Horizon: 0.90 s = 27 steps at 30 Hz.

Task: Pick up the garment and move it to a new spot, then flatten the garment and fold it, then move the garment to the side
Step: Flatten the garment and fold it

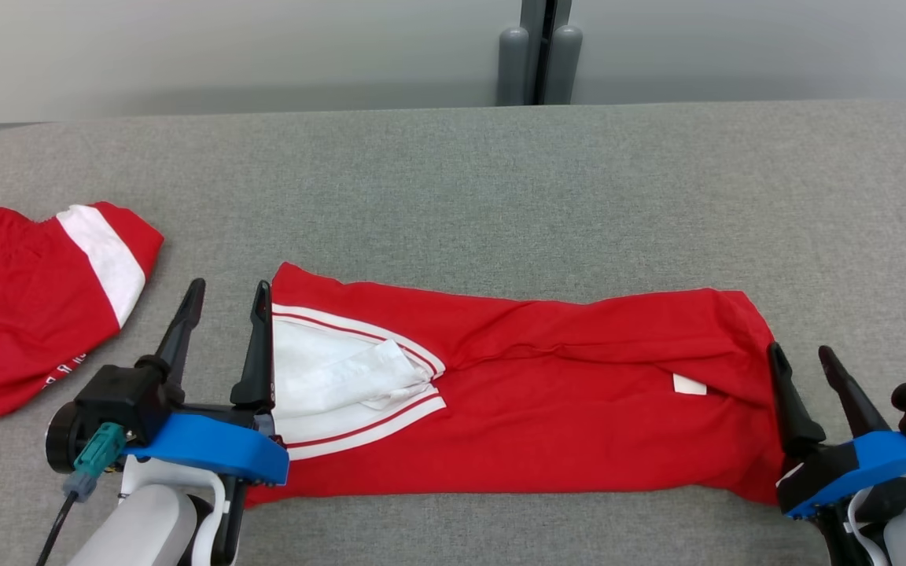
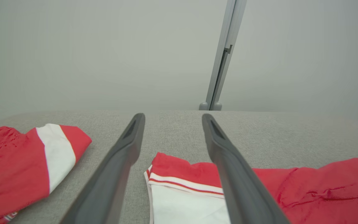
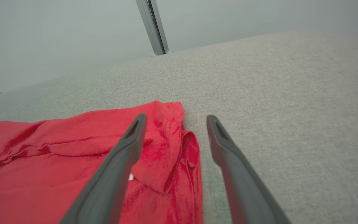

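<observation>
Along the near edge of the surface (image 1: 453, 173), the red garment (image 1: 547, 393) lies folded into a long band, its length running left to right. A white panel with red-striped trim (image 1: 327, 369) shows at its left end and a small white tag (image 1: 689, 384) near its right end. The left gripper (image 1: 230, 285) stands at the left end with its fingers spread and nothing between them — one finger over the garment's edge, the other over bare surface. The right gripper (image 1: 800, 348) is at the right end, also spread and empty, straddling that edge the same way. A second red-and-white garment (image 1: 20, 306) lies apart at the left edge. A grey post (image 1: 539, 55) rises behind the far edge.
</observation>
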### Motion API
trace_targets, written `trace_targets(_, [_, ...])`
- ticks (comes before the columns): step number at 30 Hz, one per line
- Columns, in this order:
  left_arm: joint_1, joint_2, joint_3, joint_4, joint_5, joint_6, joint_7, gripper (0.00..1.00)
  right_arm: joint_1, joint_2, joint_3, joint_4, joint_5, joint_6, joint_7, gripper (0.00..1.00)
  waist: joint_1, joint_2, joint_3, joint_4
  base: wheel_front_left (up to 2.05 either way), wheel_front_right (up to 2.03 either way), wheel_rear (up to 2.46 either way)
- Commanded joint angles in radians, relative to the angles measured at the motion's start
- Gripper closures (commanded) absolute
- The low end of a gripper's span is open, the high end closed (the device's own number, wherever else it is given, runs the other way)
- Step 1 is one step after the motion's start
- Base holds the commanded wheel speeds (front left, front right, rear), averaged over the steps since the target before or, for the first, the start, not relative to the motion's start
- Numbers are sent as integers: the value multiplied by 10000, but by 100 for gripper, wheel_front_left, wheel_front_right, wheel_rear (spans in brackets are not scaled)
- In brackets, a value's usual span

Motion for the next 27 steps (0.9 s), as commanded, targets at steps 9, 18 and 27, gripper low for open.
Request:
trace_targets(9, [829, -1518, 2317, -256, 2080, -671, -46, 0, -585, 304, -229, 1312, -318, 7, 191, 0, 0, -1, 277, 167, 0, 0, 0])
trace_targets(18, [1313, -2743, 4001, -86, 3724, -1588, -46, 0, -599, 689, 281, 2482, 35, 8, 189, 95, 0, -1, 315, 204, 0, 0, 0])
trace_targets(27, [1677, -3378, 4982, -1, 4804, -2221, -47, 0, -795, 204, 285, 2347, 617, 5, -343, 100, 0, -1, 121, 72, 0, 0, 0])
